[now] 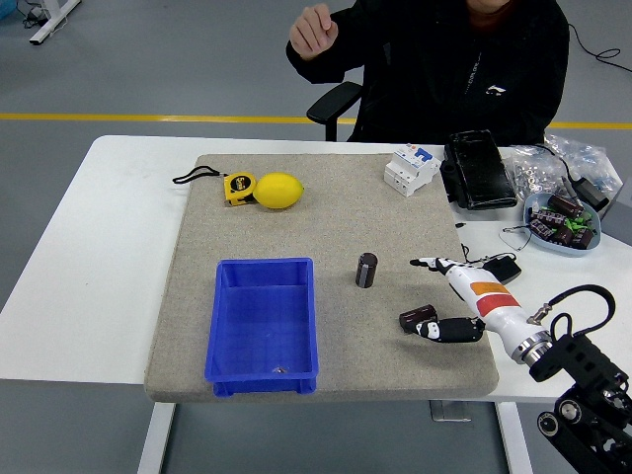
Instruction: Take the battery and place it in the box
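A dark cylindrical battery stands upright on the grey mat, right of the blue box. A second dark battery lies on its side near the mat's front right. My right hand reaches in from the lower right, white with an orange band, its fingers spread open. One finger points left, well above the lying battery. The lower finger rests right beside that battery, and I cannot tell if it touches. The box looks empty apart from a small speck. My left hand is out of sight.
A yellow tape measure and a lemon lie at the mat's back left. A white breaker, a black case and a bowl of parts sit at the back right. A seated person holds one hand raised behind the table.
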